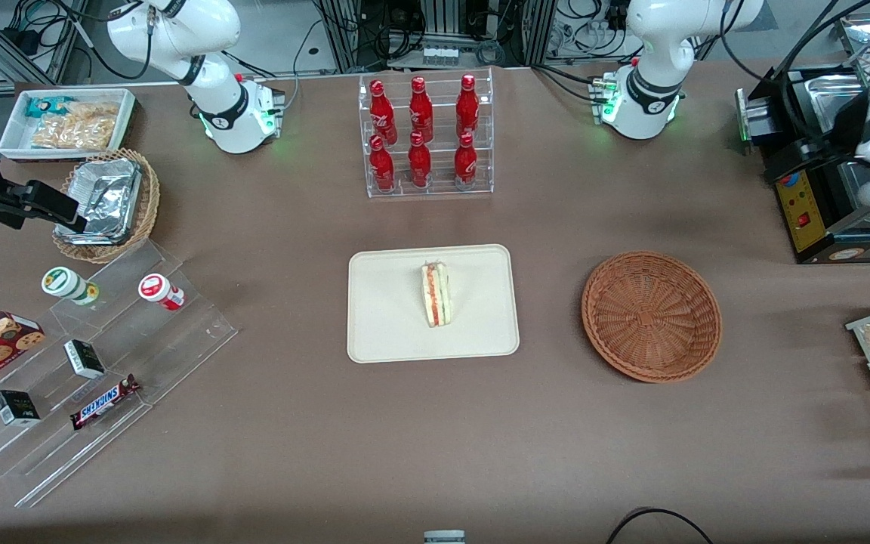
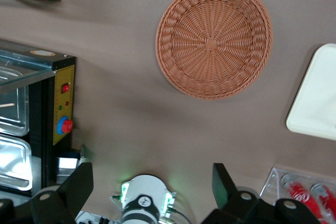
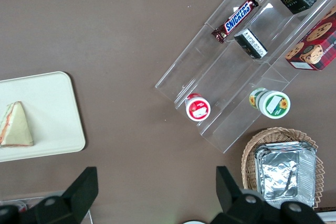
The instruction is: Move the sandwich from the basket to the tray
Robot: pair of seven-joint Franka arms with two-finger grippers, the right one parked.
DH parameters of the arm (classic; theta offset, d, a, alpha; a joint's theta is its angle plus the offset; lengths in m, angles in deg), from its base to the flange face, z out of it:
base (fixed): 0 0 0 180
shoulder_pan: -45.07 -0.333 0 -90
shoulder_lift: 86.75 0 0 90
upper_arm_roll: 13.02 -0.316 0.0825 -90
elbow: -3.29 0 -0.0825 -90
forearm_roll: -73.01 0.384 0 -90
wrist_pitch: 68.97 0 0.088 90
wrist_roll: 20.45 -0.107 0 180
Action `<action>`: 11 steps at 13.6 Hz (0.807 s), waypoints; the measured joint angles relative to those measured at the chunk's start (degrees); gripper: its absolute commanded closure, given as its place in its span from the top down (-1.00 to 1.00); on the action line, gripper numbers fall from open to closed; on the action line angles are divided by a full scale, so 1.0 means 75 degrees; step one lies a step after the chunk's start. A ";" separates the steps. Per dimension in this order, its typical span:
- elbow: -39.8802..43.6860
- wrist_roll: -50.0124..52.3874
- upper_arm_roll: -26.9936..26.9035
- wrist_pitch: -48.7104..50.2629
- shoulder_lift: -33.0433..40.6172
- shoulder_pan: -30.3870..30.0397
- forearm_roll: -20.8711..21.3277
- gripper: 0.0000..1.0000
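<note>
A triangular sandwich [image 1: 435, 294] stands on its edge near the centre of the cream tray [image 1: 382, 317], so the move looks finished. The round reddish-brown basket [image 1: 652, 316], at the tray's three o'clock in the front view (toward the working arm's end), holds nothing. The left gripper [image 2: 152, 182] hangs high above the table near the oven, fingers spread apart and carrying nothing.
</note>
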 measured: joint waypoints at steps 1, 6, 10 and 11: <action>-0.0070 -0.0304 -0.0125 0.0000 0.0094 0.0000 -0.0018 1.00; -0.0007 -0.0516 -0.0167 -0.0096 0.0142 0.0053 -0.0064 1.00; 0.0055 -0.0949 -0.0193 -0.0266 0.0144 0.0019 -0.0150 1.00; 0.0083 -0.0952 -0.0207 -0.0277 0.0144 0.0008 -0.0149 1.00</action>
